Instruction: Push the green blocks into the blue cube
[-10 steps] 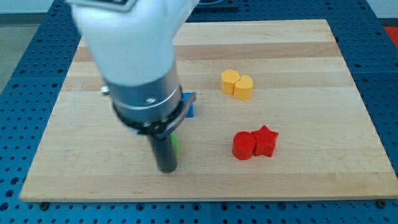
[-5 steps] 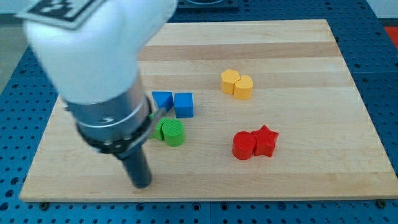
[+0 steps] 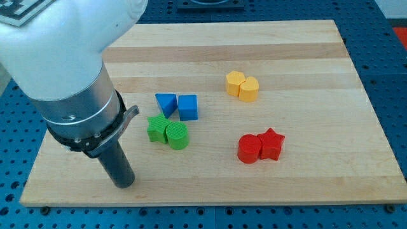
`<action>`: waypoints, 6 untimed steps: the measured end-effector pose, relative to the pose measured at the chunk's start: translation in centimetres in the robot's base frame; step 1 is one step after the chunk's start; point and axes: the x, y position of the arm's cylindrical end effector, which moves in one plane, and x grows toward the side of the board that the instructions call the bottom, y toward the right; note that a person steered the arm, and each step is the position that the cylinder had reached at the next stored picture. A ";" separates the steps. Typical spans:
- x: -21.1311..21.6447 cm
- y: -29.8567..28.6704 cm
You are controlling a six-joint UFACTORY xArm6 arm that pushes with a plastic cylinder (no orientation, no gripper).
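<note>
A blue cube point(image 3: 188, 107) sits near the board's middle, with a blue triangular block point(image 3: 166, 103) touching its left side. A green star-shaped block point(image 3: 156, 128) and a green cylinder point(image 3: 177, 135) lie side by side just below the blue pair; the star nearly touches the blue triangular block. My tip point(image 3: 123, 184) rests on the board near the view's bottom edge, to the lower left of the green blocks and apart from them.
Two yellow blocks point(image 3: 242, 86) stand together at the upper right of centre. A red cylinder point(image 3: 249, 149) and a red star point(image 3: 271, 144) touch at the lower right. The wooden board point(image 3: 305, 184) lies on a blue perforated table.
My arm and tip have moved toward the view's left and slightly down, uncovering both green blocks and the blue pair. The blocks look unmoved over the last half second.
</note>
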 end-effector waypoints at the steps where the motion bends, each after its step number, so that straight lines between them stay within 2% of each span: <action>1: 0.0 0.0; 4: -0.6 -0.4; 5: -7.9 0.2; 6: -7.9 0.2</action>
